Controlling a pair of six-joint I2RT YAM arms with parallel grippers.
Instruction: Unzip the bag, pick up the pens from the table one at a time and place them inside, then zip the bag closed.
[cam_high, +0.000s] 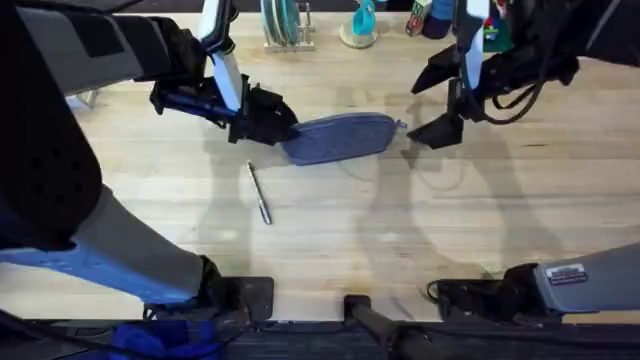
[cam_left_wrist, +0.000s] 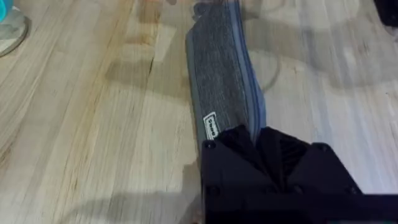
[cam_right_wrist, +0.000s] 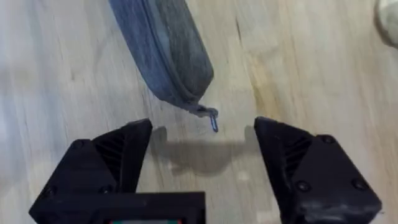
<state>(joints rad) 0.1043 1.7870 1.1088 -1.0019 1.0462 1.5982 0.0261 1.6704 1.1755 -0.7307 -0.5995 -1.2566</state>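
Soft fabric bag (cam_high: 340, 137) is held up off the table; left gripper (cam_high: 268, 122) clamps its left end. Right gripper (cam_right_wrist: 202, 155) gapes wide by the tiny zipper tab (cam_right_wrist: 213, 120), the spot to pinch.

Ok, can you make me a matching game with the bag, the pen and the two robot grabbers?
Things:
1. bag
2. silver pen
3. left gripper
4. right gripper

States:
A. open, just past the zipper pull
B. lying alone on the table, nearer the arm bases than the bag
C. zipped shut
D. shut on the bag's end

Pairs: 1-C, 2-B, 3-D, 4-A
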